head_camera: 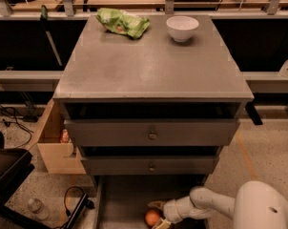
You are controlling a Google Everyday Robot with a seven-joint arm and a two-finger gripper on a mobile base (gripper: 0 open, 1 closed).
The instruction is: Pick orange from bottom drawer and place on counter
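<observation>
The orange point(151, 218) lies in the open bottom drawer point(119, 200), near the middle of its width, at the lower edge of the camera view. My gripper point(157, 215) reaches into the drawer from the right on a white arm. It is open, with one tan finger just above the orange and one just below it, so the fruit sits between them. The orange rests on the drawer floor. The counter point(149, 68) is the grey top of the cabinet above.
A white bowl point(182, 27) and a green snack bag point(123, 22) sit at the back of the counter. Two shut drawers with round knobs point(152, 135) overhang the bottom drawer. A cardboard box point(56, 147) and cables lie to the left on the floor.
</observation>
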